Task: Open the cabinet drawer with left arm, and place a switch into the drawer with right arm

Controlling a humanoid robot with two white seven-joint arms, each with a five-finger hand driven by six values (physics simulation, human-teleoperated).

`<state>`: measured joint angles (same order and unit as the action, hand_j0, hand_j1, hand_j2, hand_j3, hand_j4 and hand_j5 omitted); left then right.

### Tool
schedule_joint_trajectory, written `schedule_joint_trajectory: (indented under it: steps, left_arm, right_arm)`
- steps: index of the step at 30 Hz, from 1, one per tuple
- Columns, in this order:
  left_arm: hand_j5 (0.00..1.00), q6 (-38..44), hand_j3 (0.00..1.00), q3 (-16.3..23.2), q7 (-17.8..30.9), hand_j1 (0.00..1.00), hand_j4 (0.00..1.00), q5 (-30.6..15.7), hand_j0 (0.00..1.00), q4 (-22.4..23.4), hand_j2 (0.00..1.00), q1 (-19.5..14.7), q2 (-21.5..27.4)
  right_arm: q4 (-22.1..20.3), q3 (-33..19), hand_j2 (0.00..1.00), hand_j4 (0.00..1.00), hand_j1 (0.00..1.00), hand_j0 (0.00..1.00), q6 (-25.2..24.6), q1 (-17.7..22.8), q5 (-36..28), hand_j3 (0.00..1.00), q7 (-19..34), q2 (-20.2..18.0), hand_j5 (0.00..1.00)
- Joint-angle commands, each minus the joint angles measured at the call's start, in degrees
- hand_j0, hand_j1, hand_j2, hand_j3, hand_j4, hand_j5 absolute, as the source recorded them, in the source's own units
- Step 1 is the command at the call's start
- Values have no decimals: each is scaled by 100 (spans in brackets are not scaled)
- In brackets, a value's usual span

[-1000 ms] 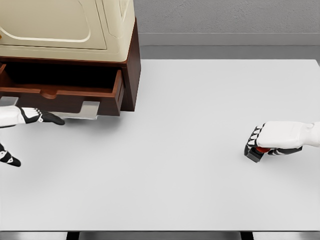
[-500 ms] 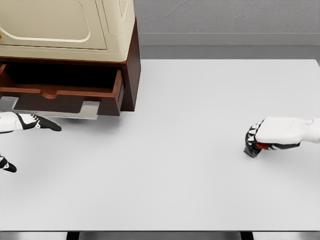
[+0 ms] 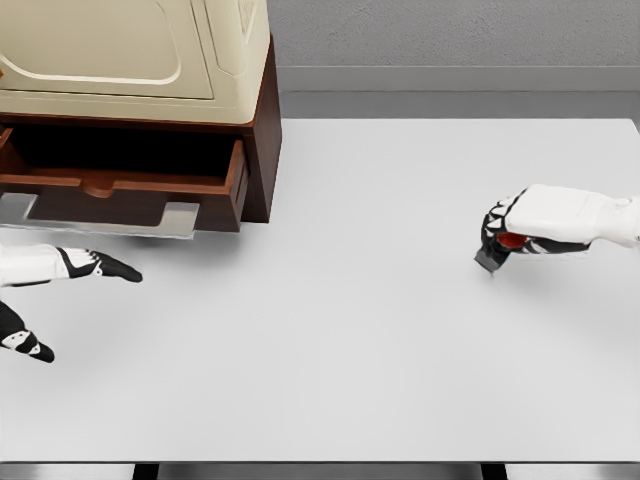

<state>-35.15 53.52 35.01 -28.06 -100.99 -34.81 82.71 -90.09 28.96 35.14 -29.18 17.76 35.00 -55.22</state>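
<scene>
The desk [image 3: 400, 300] carries the cabinet [image 3: 150, 60], whose drawer [image 3: 130, 185] stands open just above the released left hand [image 3: 85, 265]. The right hand [image 3: 530, 235], far to the right, grasps the switch [image 3: 497, 252] beneath its fingers. Risk: the partly exposed switch may slip during transfer if grip is shallow.
</scene>
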Motion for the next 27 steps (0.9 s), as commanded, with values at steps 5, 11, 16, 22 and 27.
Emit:
schedule_joint_trajectory:
  steps: [5,11,16,22,27]
  left_arm:
    - [100,15,100,-9,-1,100,100,-32,100,0,100,238,0]
    - [100,15,100,53,-1,100,100,-24,100,61,100,396,44]
    - [100,15,100,97,-1,100,100,-24,100,307,100,396,87]
    - [100,15,100,369,-1,100,100,-24,100,395,100,405,79]
    - [100,15,100,387,-1,100,100,-24,100,703,100,414,70]
  right_arm:
    - [1,5,47,47,47,47,-14,-255,-36,47,0,362,47]
    - [1,49,40,40,40,40,-14,-272,-27,40,0,591,40]
    - [27,594,40,40,40,40,-14,-896,-36,40,0,854,40]
    - [62,919,40,40,40,40,-14,-1345,-27,40,0,1162,40]
    - [62,1314,41,41,41,41,-14,-1881,-36,41,0,1399,41]
